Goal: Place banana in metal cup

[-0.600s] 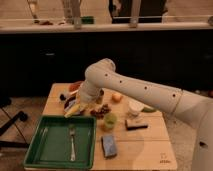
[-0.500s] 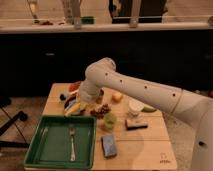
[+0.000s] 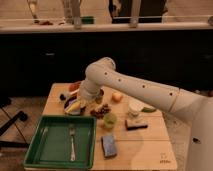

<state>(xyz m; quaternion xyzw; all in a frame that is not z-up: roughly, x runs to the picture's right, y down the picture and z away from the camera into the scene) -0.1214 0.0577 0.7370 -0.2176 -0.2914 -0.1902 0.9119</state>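
The pale-yellow banana (image 3: 73,106) is up in the air at the left of the wooden table (image 3: 150,150), over a dark dish. My gripper (image 3: 81,102) hangs from the white arm (image 3: 125,85) and is right at the banana's upper right end. The wrist hides the contact. The metal cup (image 3: 99,95) shows as a small dark grey shape just right of the wrist, partly hidden by it.
A green tray (image 3: 35,150) with a fork (image 3: 71,142) sits at front left. A lime-green cup (image 3: 109,120), white cup (image 3: 135,106), round orange fruit (image 3: 117,96), dark block (image 3: 136,124), blue sponge (image 3: 109,145) and dark cluster (image 3: 102,111) crowd the middle. A red item (image 3: 75,86) lies behind.
The arm and gripper have stayed at the banana, over the table's left. The banana has shifted slightly with the gripper.
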